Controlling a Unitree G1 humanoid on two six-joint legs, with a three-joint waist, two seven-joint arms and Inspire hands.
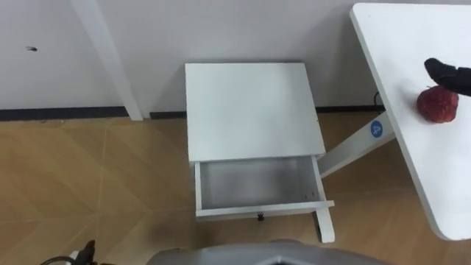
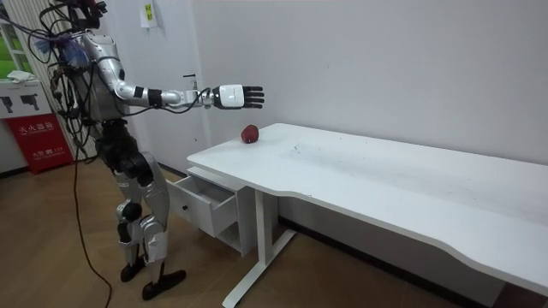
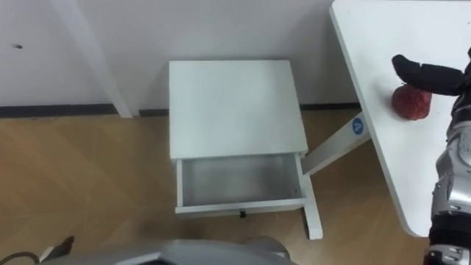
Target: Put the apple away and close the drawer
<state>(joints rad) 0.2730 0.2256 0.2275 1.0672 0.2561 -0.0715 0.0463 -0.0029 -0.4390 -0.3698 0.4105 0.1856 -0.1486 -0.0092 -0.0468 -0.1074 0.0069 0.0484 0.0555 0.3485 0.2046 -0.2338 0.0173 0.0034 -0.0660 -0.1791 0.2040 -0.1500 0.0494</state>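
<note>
White drawer (image 1: 257, 184) of a small square cabinet stands pulled open just before the robot, under the cabinet's flat white top (image 1: 250, 110). To the robot's right lies the white rectangular worktop (image 1: 427, 169), and on it, near the edge by the cabinet, sits the round red apple (image 1: 438, 104). The right hand (image 2: 240, 97) hangs above the apple at the end of a level, outstretched arm. Its dark fingers (image 3: 412, 71) are straight and side by side, holding nothing and, in the room view, clear of the fruit.
</note>
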